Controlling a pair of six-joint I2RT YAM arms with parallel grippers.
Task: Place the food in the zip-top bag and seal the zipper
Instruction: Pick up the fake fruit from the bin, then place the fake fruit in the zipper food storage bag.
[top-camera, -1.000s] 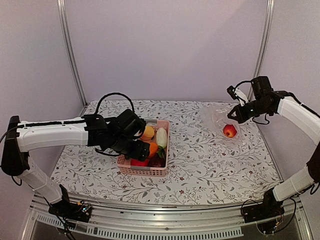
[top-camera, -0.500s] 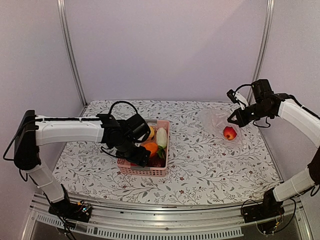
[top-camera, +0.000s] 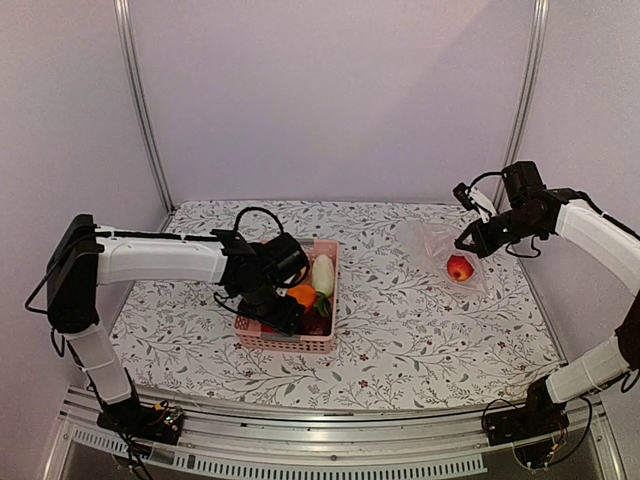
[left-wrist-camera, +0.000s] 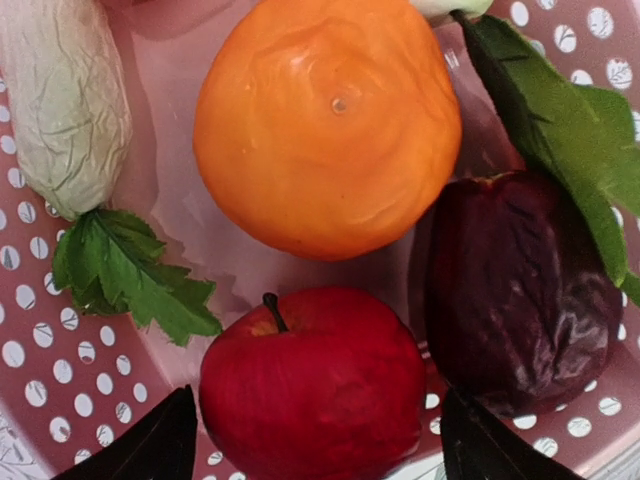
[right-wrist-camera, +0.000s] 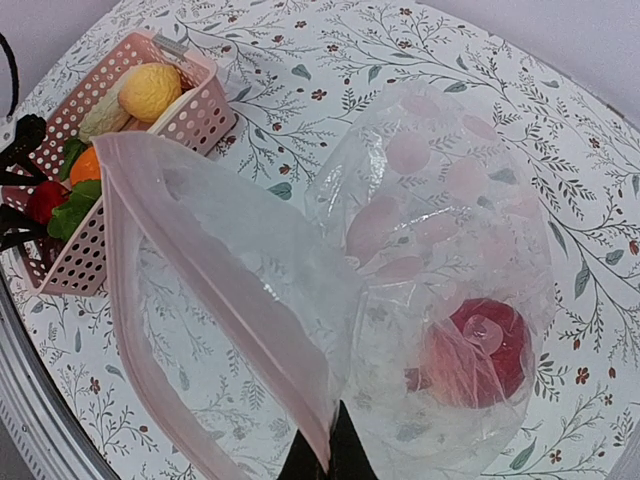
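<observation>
The left claw (top-camera: 283, 315) is seen lowered into the pink perforated basket (top-camera: 300, 343), jaws spread wide, nothing gripped. On its wrist camera the dark fingertips (left-wrist-camera: 150, 445) are shown either side of a smooth, glossy red apple (left-wrist-camera: 310, 385), just beside its flanks. Behind the apple a round, waxy orange (left-wrist-camera: 325, 120) is packed, a wrinkled dark-maroon fruit (left-wrist-camera: 515, 290) to the right, and a crinkly white radish (left-wrist-camera: 65, 100) with serrated green leaves (left-wrist-camera: 120, 270) to the left. From overhead that apple is largely covered by the claw.

Over on the right, the right claw (top-camera: 468, 243) is clamped shut on the lip of the zip-top bag (top-camera: 432, 240), which is held up off the floral cloth (top-camera: 420, 320), well apart from the basket. Its wrist view gives what the overhead cannot: clear, crumpled film ballooned open, the zipper (right-wrist-camera: 120, 300) picked out as a thin pinkish band around the mouth and pinched at the fingertips. A bagged apple (right-wrist-camera: 480, 350), red and round, is seen lying at the bottom of the bag, beyond the claw.
</observation>
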